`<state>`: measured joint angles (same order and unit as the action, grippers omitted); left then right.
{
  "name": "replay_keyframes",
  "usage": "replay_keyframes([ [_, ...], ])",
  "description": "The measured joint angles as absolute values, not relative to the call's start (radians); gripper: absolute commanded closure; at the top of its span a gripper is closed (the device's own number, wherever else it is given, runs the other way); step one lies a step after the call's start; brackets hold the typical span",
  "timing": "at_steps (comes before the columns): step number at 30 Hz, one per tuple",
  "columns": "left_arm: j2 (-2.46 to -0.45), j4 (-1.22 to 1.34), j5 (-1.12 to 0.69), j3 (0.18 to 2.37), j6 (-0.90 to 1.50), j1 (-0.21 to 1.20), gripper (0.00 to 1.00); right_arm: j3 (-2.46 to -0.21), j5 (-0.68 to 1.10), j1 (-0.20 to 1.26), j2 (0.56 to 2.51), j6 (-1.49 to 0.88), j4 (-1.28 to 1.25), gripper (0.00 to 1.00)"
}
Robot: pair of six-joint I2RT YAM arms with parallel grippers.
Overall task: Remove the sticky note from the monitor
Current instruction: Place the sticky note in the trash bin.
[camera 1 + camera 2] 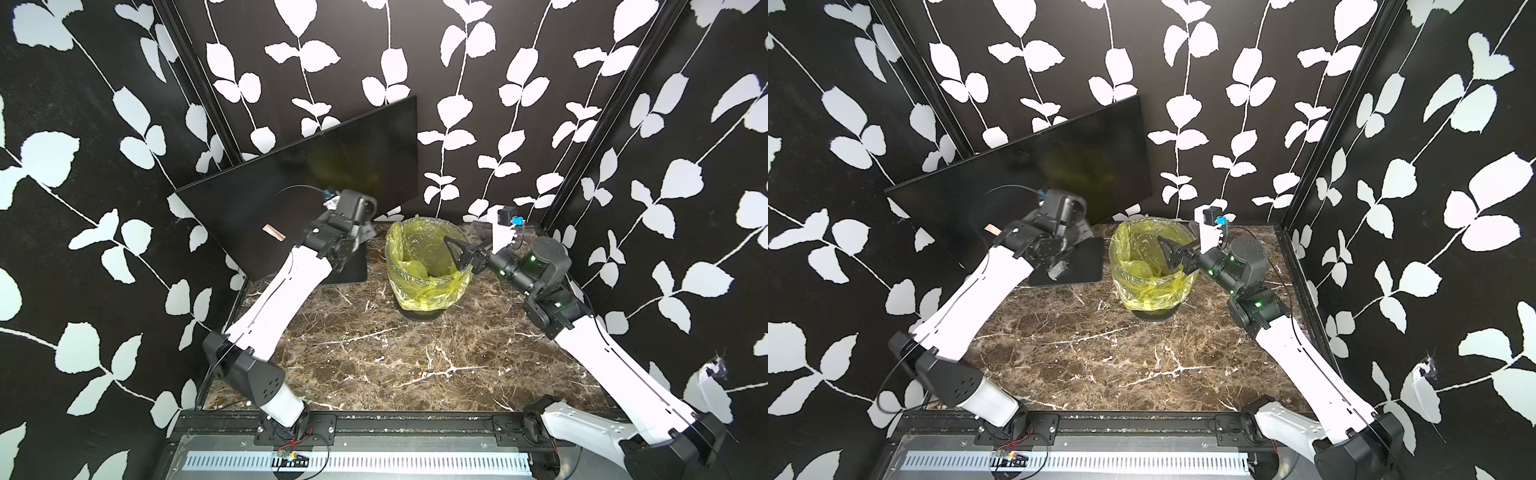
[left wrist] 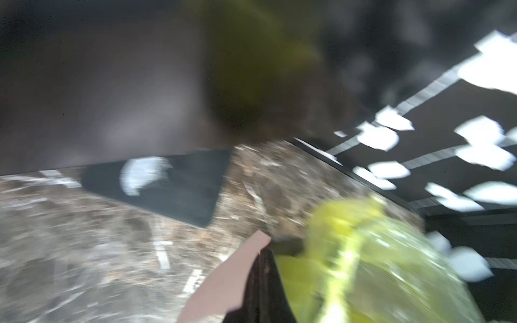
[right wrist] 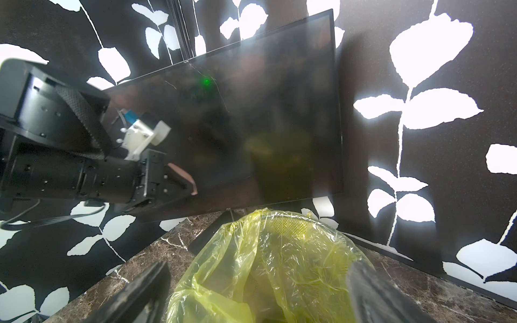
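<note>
The left gripper (image 3: pixel 180 183), pressed together on 1 edge of the pinkish-brown note (image 2: pixel 229 279), holds the paper clear of the monitor (image 1: pixel 324 174). Most of the sheet hangs free beside the dark fingers (image 2: pixel 263 282), an edge pinch that looks chosen to keep the sticky side off the gripper. The left wrist view is blurred, yet it shows desk (image 1: pixel 374 353) and bin (image 1: pixel 399 266) behind the note, not screen, so the peel appears done. The left arm (image 1: pixel 274 299) climbs from the front rail (image 1: pixel 374 419), folds at a raised elbow and slants its white forearm to a wrist just in front of the screen's lower half, above the base plate (image 1: pixel 349 270). A pinkish strip (image 1: pixel 274 232) shows on the monitor in both top views; whether it is a reflection or a 2nd note cannot be told. The yellow-lined bin stands just beside the base plate and is probably the note's destination. Over its rim the right gripper (image 1: pixel 452 251) hovers with jaws spread and empty, its arm reaching in from the front right with the wrist bent level, apparently parked out of the way.
</note>
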<state>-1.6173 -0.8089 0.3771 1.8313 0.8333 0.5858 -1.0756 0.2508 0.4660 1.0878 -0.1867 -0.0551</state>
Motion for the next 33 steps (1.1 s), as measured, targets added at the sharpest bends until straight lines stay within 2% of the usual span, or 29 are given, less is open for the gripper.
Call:
replay_keyframes([
  [6, -1.736, -0.748, 0.217, 1.898, 0.794, 0.651, 1.00, -1.076, 0.250, 0.466, 1.088, -0.189, -0.050, 0.00],
  [16, -1.819, -0.656, 0.003, 1.905, 0.776, 0.667, 0.99, -1.076, 0.247, 0.466, 1.073, -0.189, -0.025, 0.00],
  [25, -1.820, -0.651, -0.031, 1.919, 0.744, 0.667, 0.51, -1.076, 0.247, 0.466, 1.068, -0.192, -0.014, 0.00],
  [33, -1.820, -0.680, -0.047, 1.981, 0.722, 0.667, 0.41, -1.076, 0.248, 0.466, 1.068, -0.197, -0.014, 0.00],
])
